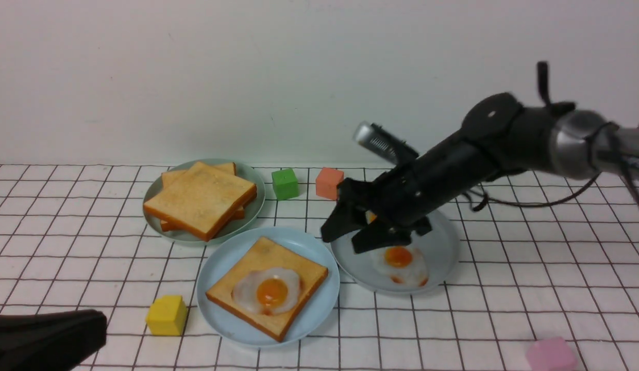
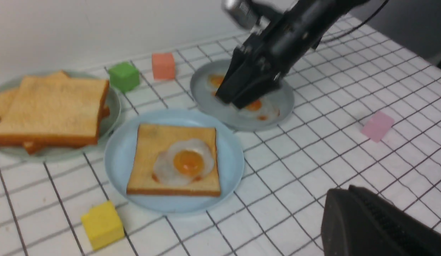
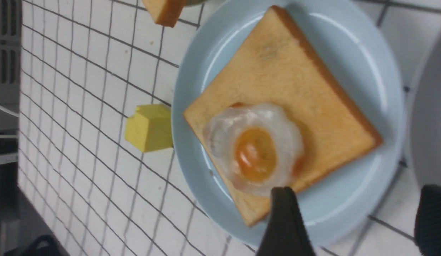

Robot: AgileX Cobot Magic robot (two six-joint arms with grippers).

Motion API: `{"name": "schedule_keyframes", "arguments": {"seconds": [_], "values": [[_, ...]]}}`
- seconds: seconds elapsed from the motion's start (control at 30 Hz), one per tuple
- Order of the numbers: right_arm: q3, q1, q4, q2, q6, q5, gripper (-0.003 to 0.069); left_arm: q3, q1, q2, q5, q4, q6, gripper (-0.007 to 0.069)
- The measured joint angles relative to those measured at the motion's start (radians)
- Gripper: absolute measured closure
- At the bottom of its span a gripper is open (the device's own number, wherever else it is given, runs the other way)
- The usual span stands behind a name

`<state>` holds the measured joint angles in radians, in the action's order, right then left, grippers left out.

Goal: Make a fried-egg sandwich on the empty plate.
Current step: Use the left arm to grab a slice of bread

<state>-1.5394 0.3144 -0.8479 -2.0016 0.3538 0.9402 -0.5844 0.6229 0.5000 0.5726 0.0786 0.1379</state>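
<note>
Three plates stand on the white gridded tablecloth [image 1: 505, 288].

1. Sky-blue plate [image 1: 219, 263], front centre: holds one square toast slice [image 1: 270, 255] lying flat, a corner turned toward the robot. One fried egg [image 1: 268, 292] lies on the slice, yolk up and uncovered, nearer that corner. The sandwich so far is this slice plus egg, on this plate.
2. Pale green plate [image 1: 181, 236], behind and to the left, nearly touching the blue one: holds a toast pile [image 1: 201, 198], slices skewed, no egg.
3. Grey plate [image 1: 443, 247], to the right, its rim just beside the blue rim: holds loose eggs [image 1: 404, 265]. One is in plain sight. A second shows only as an orange patch behind the arm.

Right gripper [image 1: 341, 243]: over the left part of the grey plate, tips aimed at the blue plate. Its fingers [image 3: 284, 220] are spread wide and released, with nothing between them.

Left gripper [image 1: 93, 327]: raised high at the near left edge, well apart from all plates, fingers pressed together. It carries nothing.

Loose cubes: green cube [image 1: 285, 184] and salmon cube [image 1: 329, 183] behind the plates, yellow cube [image 1: 166, 315] just left of the blue plate, pink cube [image 1: 550, 354] near right.
</note>
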Motion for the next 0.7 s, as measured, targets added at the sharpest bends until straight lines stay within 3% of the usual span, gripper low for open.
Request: {"name": "schedule_keyframes", "arguments": {"seconds": [0.1,0.13,0.17,0.2,0.27,0.33,0.5,0.7], "values": [[0.026,-0.017,0.210,0.151,-0.055,0.057,0.0334,-0.005,0.000,0.132,0.000,-0.046,0.096,0.0636],[0.026,-0.017,0.210,0.162,-0.060,0.057,0.0334,-0.005,0.000,0.132,0.000,-0.050,0.102,0.0636],[0.063,-0.012,0.322,0.263,-0.099,0.078,0.0448,-0.024,-0.001,0.230,0.000,-0.086,0.144,0.0636],[0.097,-0.004,0.381,0.341,-0.118,0.082,0.0503,-0.042,-0.006,0.288,0.000,-0.107,0.165,0.0638],[0.155,0.008,0.448,0.460,-0.148,0.081,0.0596,-0.097,-0.027,0.412,0.000,-0.135,0.190,0.0638],[0.205,0.020,0.478,0.567,-0.164,0.073,0.0643,-0.147,-0.054,0.501,-0.001,-0.145,0.195,0.0638],[0.376,0.035,0.500,0.838,-0.188,0.010,0.0666,-0.344,-0.185,0.782,-0.010,-0.126,0.129,0.0638],[0.504,0.035,0.527,1.090,-0.188,-0.061,0.0655,-0.609,-0.301,1.113,0.015,-0.103,-0.056,0.0638]]}}
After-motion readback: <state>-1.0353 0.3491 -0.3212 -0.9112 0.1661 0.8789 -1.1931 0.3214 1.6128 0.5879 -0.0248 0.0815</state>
